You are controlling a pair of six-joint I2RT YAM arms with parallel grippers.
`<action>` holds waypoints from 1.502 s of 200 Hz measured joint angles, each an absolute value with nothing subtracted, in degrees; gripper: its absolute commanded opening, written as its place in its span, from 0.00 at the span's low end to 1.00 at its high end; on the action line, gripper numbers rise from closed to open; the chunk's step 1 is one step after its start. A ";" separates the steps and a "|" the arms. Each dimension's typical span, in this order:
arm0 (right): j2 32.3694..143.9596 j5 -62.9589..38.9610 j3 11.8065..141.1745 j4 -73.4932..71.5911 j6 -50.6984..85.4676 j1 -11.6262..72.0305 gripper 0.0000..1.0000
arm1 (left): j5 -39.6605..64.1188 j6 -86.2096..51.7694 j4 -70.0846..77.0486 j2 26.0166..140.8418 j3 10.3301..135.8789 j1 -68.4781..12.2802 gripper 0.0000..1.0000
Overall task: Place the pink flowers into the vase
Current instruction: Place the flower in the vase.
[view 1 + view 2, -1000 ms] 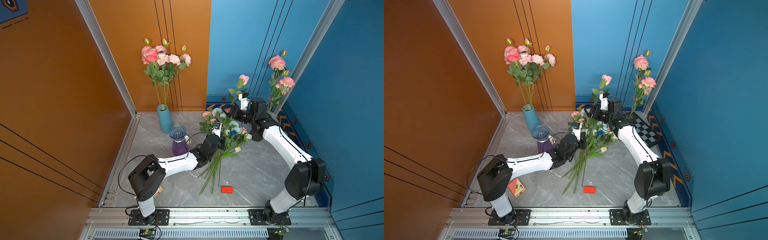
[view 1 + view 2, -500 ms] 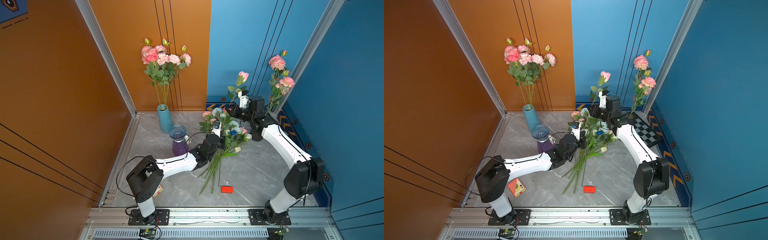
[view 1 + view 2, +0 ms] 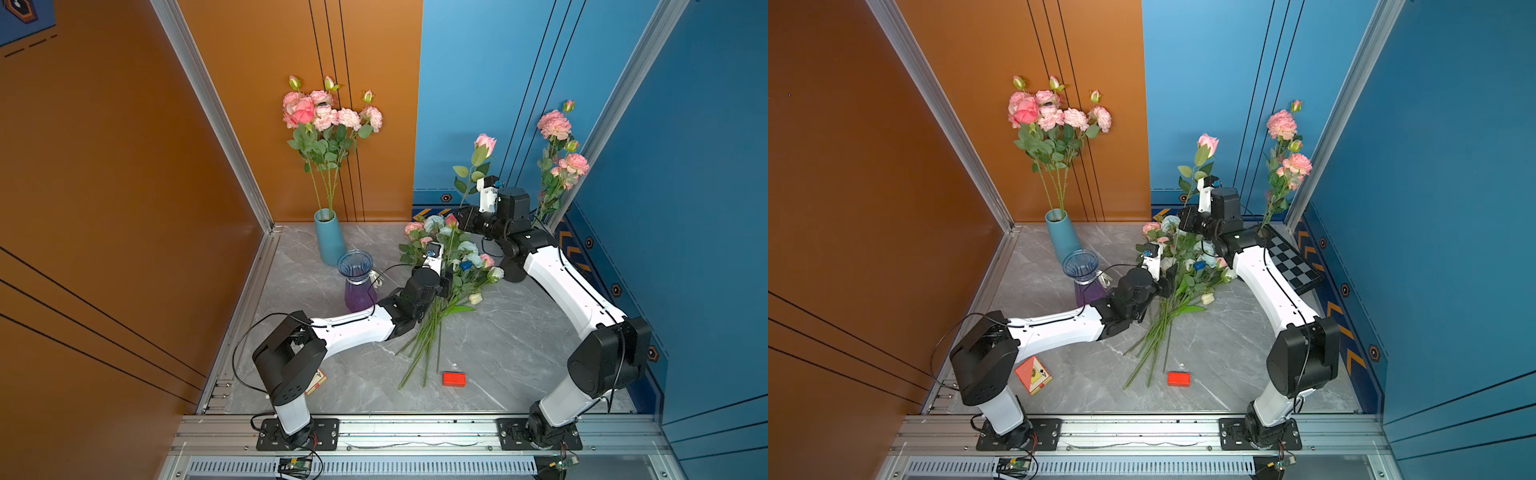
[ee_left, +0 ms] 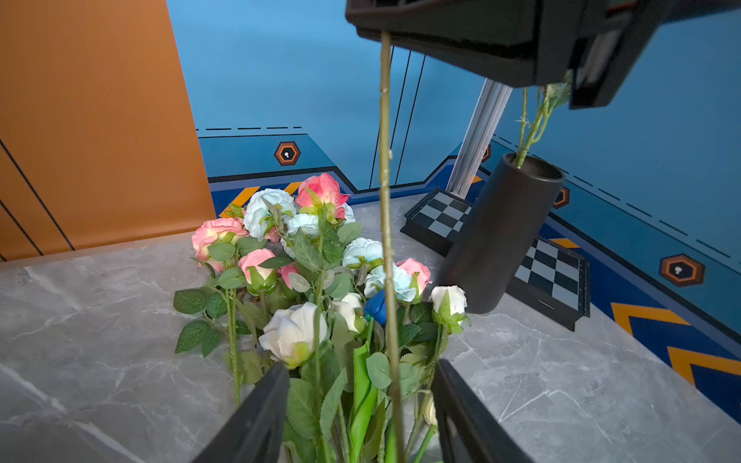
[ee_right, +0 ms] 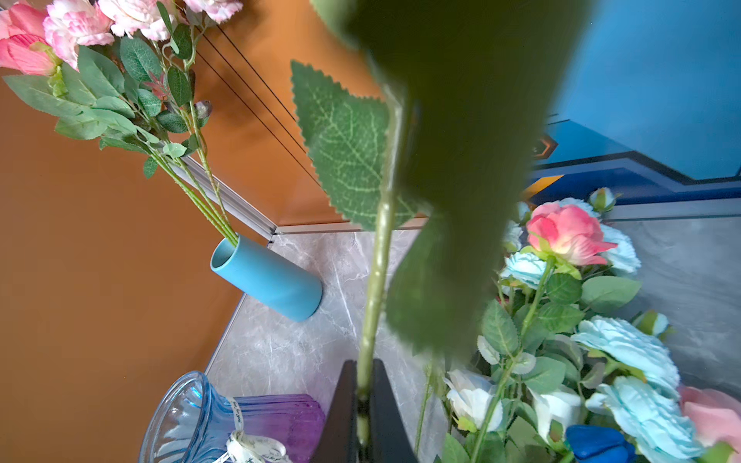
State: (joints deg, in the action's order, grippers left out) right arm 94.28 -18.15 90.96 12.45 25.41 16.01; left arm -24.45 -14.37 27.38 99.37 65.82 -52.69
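A pink rose [image 3: 485,143] [image 3: 1208,145] stands upright at the back, its long stem [image 4: 385,200] pinched by my right gripper [image 5: 363,401] [image 3: 463,216], which is shut on it. Lower down, that stem runs between the spread fingers of my open left gripper [image 4: 361,368] [image 3: 444,282], which hangs over the flower pile [image 3: 451,266]. The pile mixes pink flowers [image 4: 218,236], pale blue ones and white ones. A blue vase [image 3: 330,241] [image 5: 266,276] at the back holds several pink flowers [image 3: 328,110]. An empty blue-and-purple glass vase [image 3: 357,278] [image 5: 224,421] stands in front of it.
A black vase [image 4: 501,240] with pink flowers [image 3: 557,137] stands in the back right corner beside a chessboard [image 3: 1291,262]. A red block [image 3: 454,379] lies near the stem ends. A red card box [image 3: 1034,374] sits by the left arm's base. Walls close in on three sides.
My right gripper has shut on the rose stem and my left gripper has opened off it. The rose has risen a little.
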 measured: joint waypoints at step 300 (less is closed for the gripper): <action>91.79 1.67 91.02 -19.46 -3.38 -2.87 0.00 | -9.78 -0.84 27.62 97.19 71.24 -52.51 0.99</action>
State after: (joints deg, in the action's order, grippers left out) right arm 91.79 1.67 91.02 -19.46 -3.38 -2.87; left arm -9.78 -0.84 27.62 97.19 71.24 -52.51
